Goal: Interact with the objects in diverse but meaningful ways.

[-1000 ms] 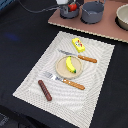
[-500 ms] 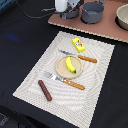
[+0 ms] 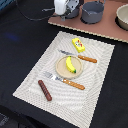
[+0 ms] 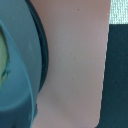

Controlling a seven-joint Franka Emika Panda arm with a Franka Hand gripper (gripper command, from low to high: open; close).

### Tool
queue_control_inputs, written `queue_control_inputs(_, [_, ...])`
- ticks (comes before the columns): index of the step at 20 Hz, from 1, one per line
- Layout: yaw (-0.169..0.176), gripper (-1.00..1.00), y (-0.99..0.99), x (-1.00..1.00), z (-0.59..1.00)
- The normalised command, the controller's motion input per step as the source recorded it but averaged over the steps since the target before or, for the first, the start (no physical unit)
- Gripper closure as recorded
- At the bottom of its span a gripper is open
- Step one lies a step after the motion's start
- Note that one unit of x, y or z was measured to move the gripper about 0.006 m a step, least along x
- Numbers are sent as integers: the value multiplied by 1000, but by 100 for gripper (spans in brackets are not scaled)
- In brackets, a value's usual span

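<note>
Brown sausage stick (image 3: 45,90) nearest, lying loose on the pale placemat (image 3: 30,82). Then banana (image 3: 70,64) on the tan plate (image 3: 62,69), fork (image 3: 64,80) and knife (image 3: 78,56) either side, probably laid out as a pretend meal. Yellow packet (image 3: 78,45) just beyond. Furthest back, grey pot (image 3: 93,12) on the pinkish board (image 3: 107,30), arm hovering over another pot (image 3: 70,12) beside it. Wrist view only gives a dark curved rim (image 4: 22,65) up close on pink, no placemat items. Can't tell whether the tool is open or closed.
</note>
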Motion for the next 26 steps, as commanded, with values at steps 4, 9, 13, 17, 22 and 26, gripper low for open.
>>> queue_control_inputs(4, [24, -100, 54, -146, -174])
queue_control_inputs(9, [22, -100, 53, -111, -86])
queue_control_inputs(13, [20, 100, 46, -165, -89])
queue_control_inputs(17, [25, 100, 85, -166, -108])
queue_control_inputs(22, [31, 100, 150, -95, -63])
queue_control_inputs(26, [32, 100, 219, -18, -87])
